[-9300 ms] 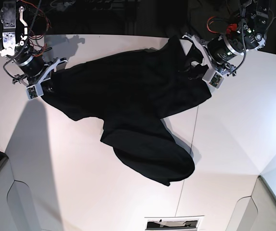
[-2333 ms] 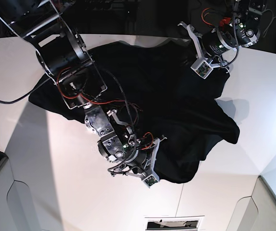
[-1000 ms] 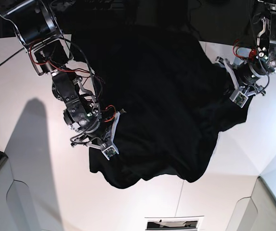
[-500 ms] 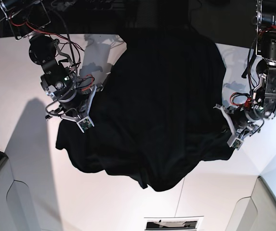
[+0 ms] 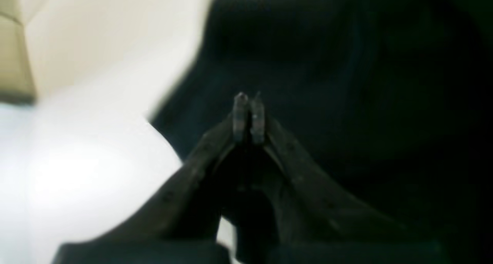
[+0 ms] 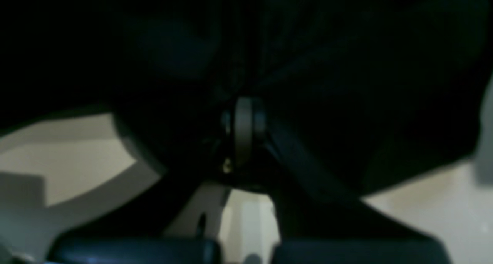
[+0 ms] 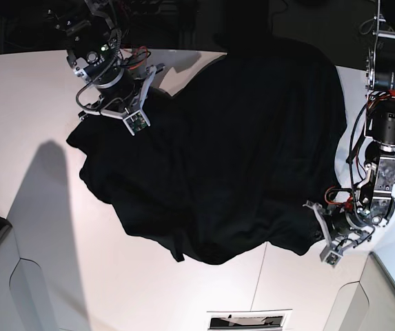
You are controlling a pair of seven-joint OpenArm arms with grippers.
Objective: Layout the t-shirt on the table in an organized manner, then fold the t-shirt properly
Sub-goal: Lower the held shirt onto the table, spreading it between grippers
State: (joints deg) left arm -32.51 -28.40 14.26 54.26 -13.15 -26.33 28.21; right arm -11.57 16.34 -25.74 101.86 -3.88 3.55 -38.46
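i am spreading the large black soft-fabric t-shirt [image 7: 225, 152] across the wide smooth white table [image 7: 45, 227]; it covers most of the table's middle, rumpled, with a wavy near edge and folds bunched along it, so the layout step is not finished. my left gripper [image 7: 323, 243] sits at the shirt's near corner toward the table's front edge, and its wrist view shows the fingers [image 5: 240, 114] pressed together with dark cloth around them; i judge it is pinching the hem there. my right gripper [image 7: 134, 110] is at the far opposite corner, jaws closed with black fabric gathered tightly at the tips [image 6: 243, 121], so it is pinching cloth too. to do this step well, i should keep both pinches firm, draw the two corners apart until the slack between them goes flat, hold the cloth low over the surface, and release only once the edge lies straight.
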